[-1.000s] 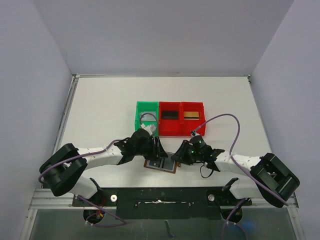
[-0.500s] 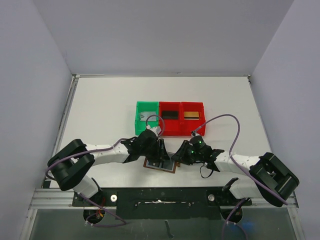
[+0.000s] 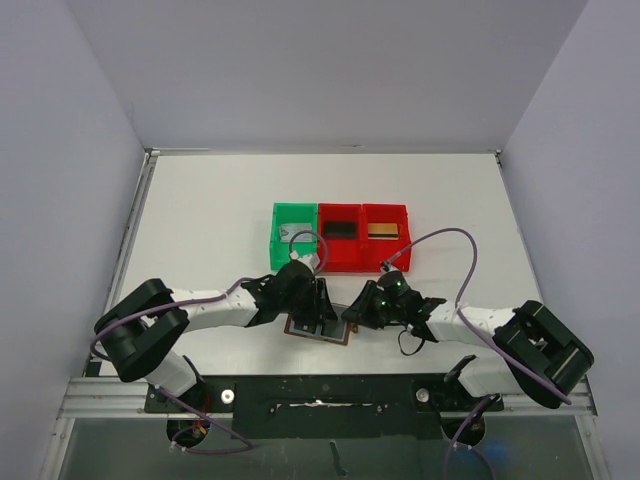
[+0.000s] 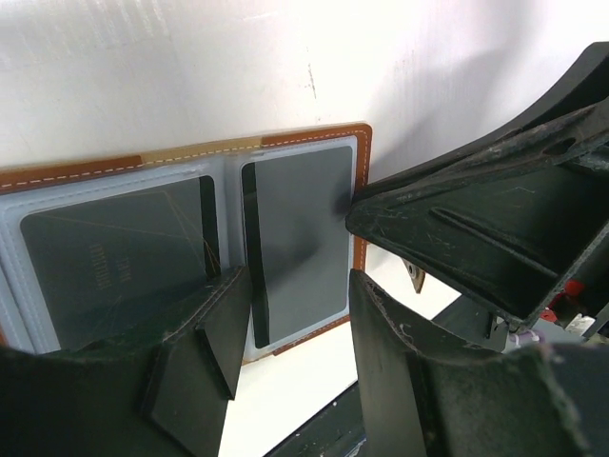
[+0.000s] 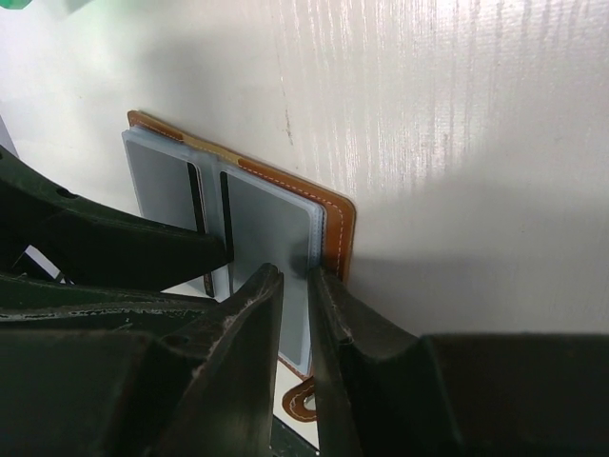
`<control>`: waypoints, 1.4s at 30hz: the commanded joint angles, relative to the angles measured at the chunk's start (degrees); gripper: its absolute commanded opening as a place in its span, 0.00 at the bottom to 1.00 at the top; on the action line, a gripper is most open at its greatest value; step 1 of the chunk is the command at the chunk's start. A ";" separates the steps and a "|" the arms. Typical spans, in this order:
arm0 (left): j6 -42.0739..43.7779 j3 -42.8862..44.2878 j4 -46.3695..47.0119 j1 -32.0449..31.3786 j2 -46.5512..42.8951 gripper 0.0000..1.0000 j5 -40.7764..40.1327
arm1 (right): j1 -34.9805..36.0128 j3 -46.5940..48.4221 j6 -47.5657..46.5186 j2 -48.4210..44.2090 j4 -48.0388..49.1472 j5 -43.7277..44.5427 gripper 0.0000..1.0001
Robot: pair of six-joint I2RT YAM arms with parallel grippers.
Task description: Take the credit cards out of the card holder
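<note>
The brown card holder lies open between both grippers, near the table's front edge. In the left wrist view its pale sleeves hold two dark credit cards. My left gripper is open above the near edge of the right panel, gripping nothing. My right gripper is at the holder's right edge. Only a narrow gap shows between its fingers, one over the sleeve and one against the sleeve's edge. Other credit cards lie in the bins: silver-grey, black and gold.
A green bin and two red bins stand in a row just behind the holder. The holder's side tab sticks out to the right. White walls enclose the table on three sides.
The left arm has swung in and its gripper has shifted right over the holder. The right gripper's fingers have drawn closer together at the holder's edge.
</note>
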 commanded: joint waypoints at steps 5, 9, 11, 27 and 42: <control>-1.42 -0.06 -4.10 -0.25 -2.63 0.45 -5.94 | -0.19 -0.70 -0.05 1.67 -4.05 3.18 0.18; -0.99 0.89 -5.47 -0.20 -3.32 0.47 -6.79 | -0.19 -1.00 -0.25 1.45 -4.10 3.10 0.16; -0.73 1.46 -5.82 -0.19 -3.31 0.48 -6.62 | -0.19 -1.01 -0.30 1.43 -4.11 3.18 0.15; -4.29 -0.28 -4.28 -0.23 2.67 0.44 -3.38 | -0.19 -2.86 1.07 2.43 -1.90 2.52 0.10; -10.10 -5.60 5.84 -0.10 -1.06 0.21 -0.93 | -0.19 -2.43 1.16 4.80 -1.62 2.02 0.06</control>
